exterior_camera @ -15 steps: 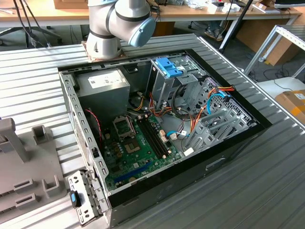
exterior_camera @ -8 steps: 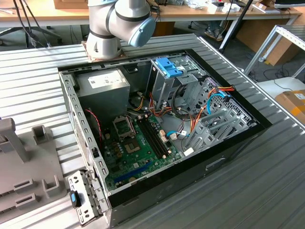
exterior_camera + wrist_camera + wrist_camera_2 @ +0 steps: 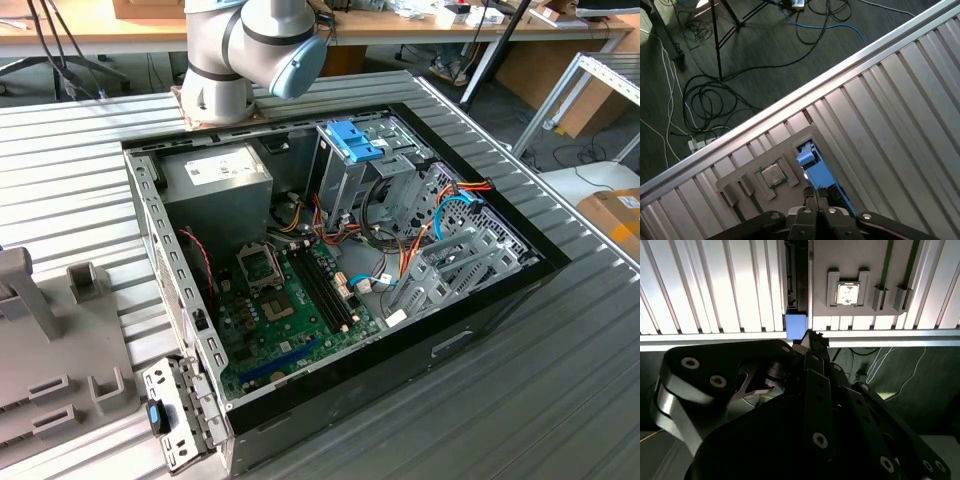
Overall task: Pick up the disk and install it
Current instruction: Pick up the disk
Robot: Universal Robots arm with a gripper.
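Looking first at the exterior view, you see the open case (image 3: 480, 330) lying on the ribbed bench (image 3: 560, 400). The arm (image 3: 250, 50) rises from behind its far side. Inside the case, the power supply (image 3: 215, 175) sits in the far corner toward the exterior view's left. The cage with its blue latch (image 3: 352, 140) stands to the right of it, and the motherboard (image 3: 285, 310) fills the near part. A grey fixture (image 3: 50, 340) rests on the bench at the exterior view's left, well apart from the cage.

In the second wrist view, you are close over that fixture. The disk (image 3: 796, 326) stands on edge along the fixture's side and shows as a thin dark strip ending in a blue rail. A square chip (image 3: 846, 294) lies in its own holder near the disk. The gripper (image 3: 812, 340) hangs well above the blue rail and is not touching it. From here you cannot tell whether the jaws are open or closed. Beyond the bench edge is a dark floor (image 3: 900, 390) with cables.

In the first wrist view, the disk (image 3: 816, 172) shows its blue rail at a notch in the fixture, just beside the chip. The gripper (image 3: 815, 197) hangs above the disk's end. The disk is at the fixture, not in the case.
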